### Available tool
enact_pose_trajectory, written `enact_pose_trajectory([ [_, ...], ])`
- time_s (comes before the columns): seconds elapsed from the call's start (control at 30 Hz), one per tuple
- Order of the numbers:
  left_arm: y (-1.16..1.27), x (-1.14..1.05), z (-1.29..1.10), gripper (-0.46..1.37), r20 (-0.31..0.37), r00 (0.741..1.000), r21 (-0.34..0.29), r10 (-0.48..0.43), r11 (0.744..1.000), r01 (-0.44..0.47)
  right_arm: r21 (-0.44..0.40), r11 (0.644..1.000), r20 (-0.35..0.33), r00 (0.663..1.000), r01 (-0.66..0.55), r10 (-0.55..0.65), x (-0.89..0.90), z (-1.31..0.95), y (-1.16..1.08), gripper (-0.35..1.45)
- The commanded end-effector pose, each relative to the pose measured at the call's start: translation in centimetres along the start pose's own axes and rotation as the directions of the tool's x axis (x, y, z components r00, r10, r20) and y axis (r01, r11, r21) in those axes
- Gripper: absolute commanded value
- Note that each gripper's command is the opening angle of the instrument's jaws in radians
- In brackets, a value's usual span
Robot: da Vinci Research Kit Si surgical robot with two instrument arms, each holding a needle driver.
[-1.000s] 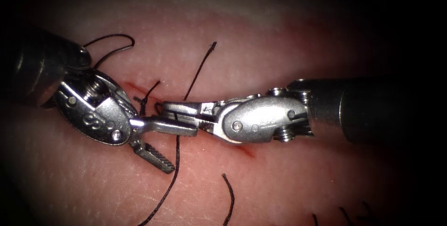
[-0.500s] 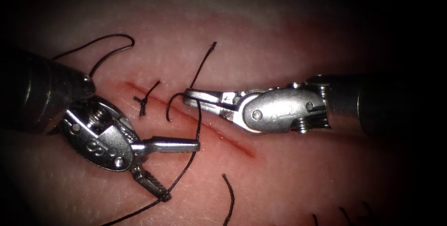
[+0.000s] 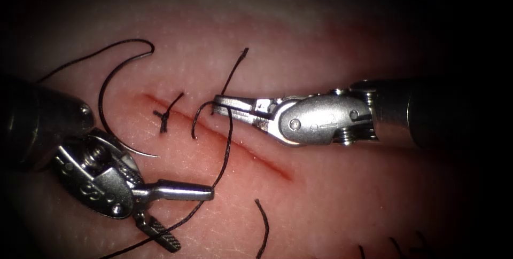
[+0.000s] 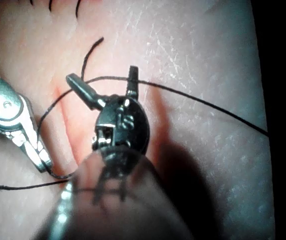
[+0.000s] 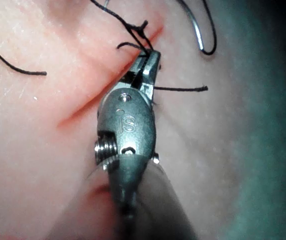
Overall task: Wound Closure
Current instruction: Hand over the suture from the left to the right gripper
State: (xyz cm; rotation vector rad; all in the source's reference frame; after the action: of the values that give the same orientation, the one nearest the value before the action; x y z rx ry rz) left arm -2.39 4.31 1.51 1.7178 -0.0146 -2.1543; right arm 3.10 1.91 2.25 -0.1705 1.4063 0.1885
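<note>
The right gripper [image 3: 220, 104] had its jaws closed on the thread [image 3: 227, 147] right over the cut [image 3: 251, 152], clamping the strand where it bent near the wound's upper left stretch. From that grip the thread ran down and to the left, crossing the cut and passing between the spread jaws of the left gripper [image 3: 189, 219] without either of them closing on it. The left gripper sat wide open on the left side of the cut, one jaw level and pointing right, the other angled downward, and it held nothing. In the left wrist view the same open left gripper [image 4: 103, 82] showed the thread [image 4: 193, 95] stretched across its two tips, with the right gripper [image 4: 42, 162] alongside it.

The needle [image 3: 109, 115] lay loose on the tissue [image 3: 331, 200] on the left of the cut, a dark curve beside the left tool's wrist, its point resting on the surface near that wrist and not in the tissue; neither tool held it. A tied knot [image 3: 164, 116] with short tails sat at the cut's upper left end. In the right wrist view the right gripper [image 5: 148, 62] pinched the thread [image 5: 118, 20] just beside that knot [image 5: 140, 27], and the needle [image 5: 203, 35] curved nearby. A cut end of thread [image 3: 263, 227] lay apart on the tissue below the cut. Red fluid [image 3: 272, 167] lined the cut.
</note>
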Motion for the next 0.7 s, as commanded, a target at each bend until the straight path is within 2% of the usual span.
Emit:
enact_pose_trajectory([
  [0.03, 0.0, 0.01, -0.01, 0.69, -0.005, 1.0, -0.001, 0.007, 1.0, -0.007, -0.004, 1.0, 0.001, 1.0, 0.0, 0.0, 0.0, 0.0, 0.0, -0.35],
  [0.47, 0.13, 0.05, -0.2, 0.54, -0.03, 0.999, -0.016, 0.036, 0.999, -0.036, -0.001, 1.0, 0.005, 1.0, 0.003, -0.003, -0.03, 0.0, 0.0, -0.35],
  [0.7, 0.26, 0.1, -0.3, 0.54, -0.032, 0.998, -0.06, 0.052, 0.997, -0.053, -0.001, 1.0, 0.005, 1.0, 0.004, -0.004, -0.03, 0.0, -0.01, -0.35],
])
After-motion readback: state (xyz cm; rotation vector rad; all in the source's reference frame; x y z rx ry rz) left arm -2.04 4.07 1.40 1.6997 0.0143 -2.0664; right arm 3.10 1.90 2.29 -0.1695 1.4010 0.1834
